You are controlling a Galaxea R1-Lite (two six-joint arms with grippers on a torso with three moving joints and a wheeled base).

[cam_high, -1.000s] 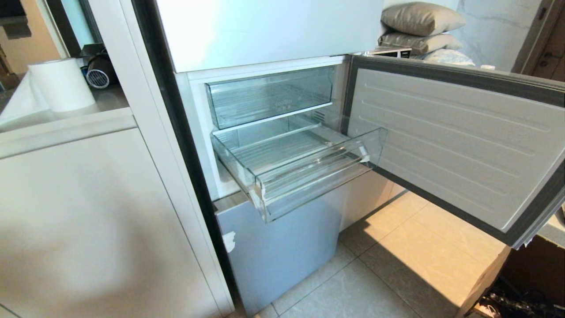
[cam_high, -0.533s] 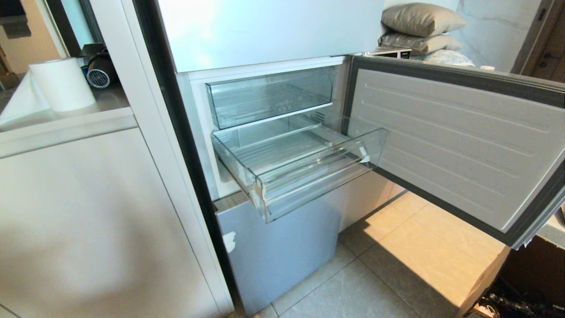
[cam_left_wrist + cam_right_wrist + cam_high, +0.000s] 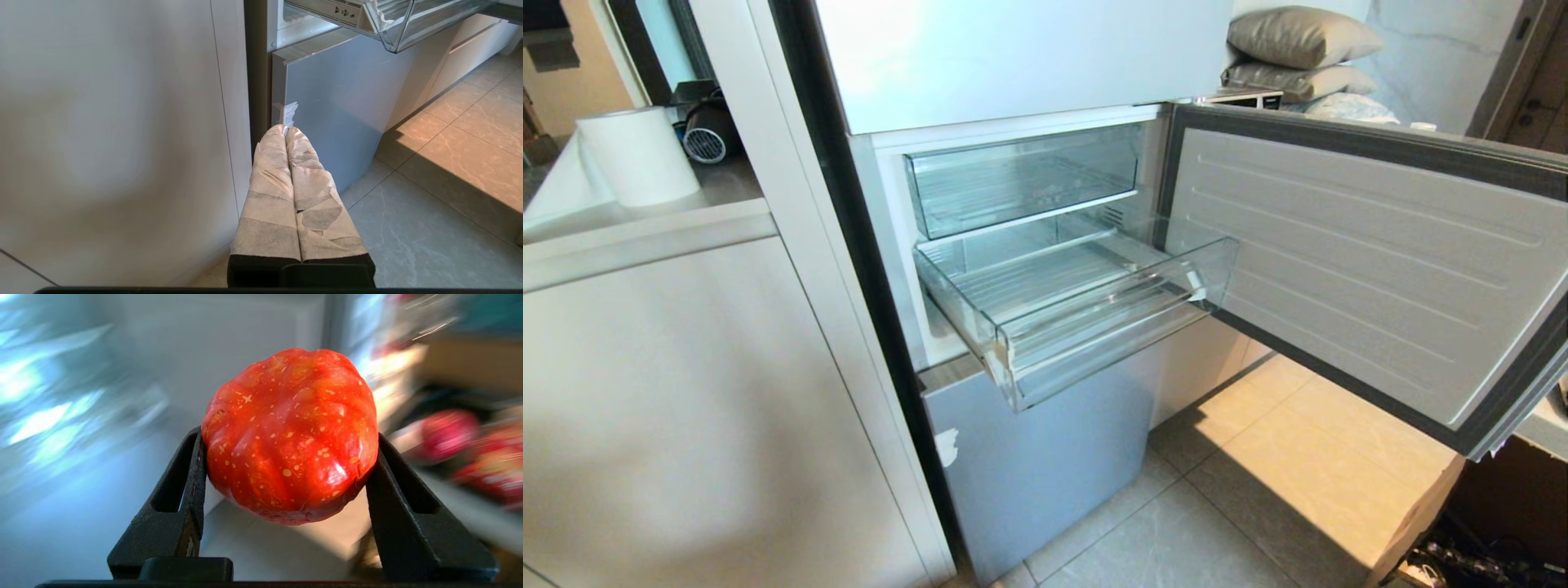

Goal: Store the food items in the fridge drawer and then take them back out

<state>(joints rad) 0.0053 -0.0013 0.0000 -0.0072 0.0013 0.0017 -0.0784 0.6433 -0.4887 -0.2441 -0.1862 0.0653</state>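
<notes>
Right gripper (image 3: pixel 286 457) clamps one red fruit (image 3: pixel 289 435) between its two black fingers (image 3: pixel 186 490), which press on opposite sides of the glossy, speckled skin; this gripper does not appear in the head view, and the background behind it is blurred, with more reddish round shapes (image 3: pixel 447 435) too smeared to identify. Left gripper (image 3: pixel 286 130) hangs low beside the white cabinet panel (image 3: pixel 122 122), its tape-wrapped fingers (image 3: pixel 269 192) pressed together with nothing between them, pointing toward the grey lower fridge door (image 3: pixel 327 102). Grey tiled floor (image 3: pixel 1201 531) lies in front of the fridge, partly in a warm light patch. Above the lower door, the fridge drawer (image 3: pixel 1094 335) is pulled out past the cabinet face, its thick front lip forward and its ribbed floor holding no fruit. Just above and further in sits a clear bin (image 3: pixel 1021 180), pushed home. The middle fridge door (image 3: pixel 1364 269) stands swung open on the right side, bounding the drawer on that side. A paper roll (image 3: pixel 637 155) stands on the counter (image 3: pixel 645 220) at far left, and grey cushions (image 3: pixel 1298 41) are stacked behind the open door.
</notes>
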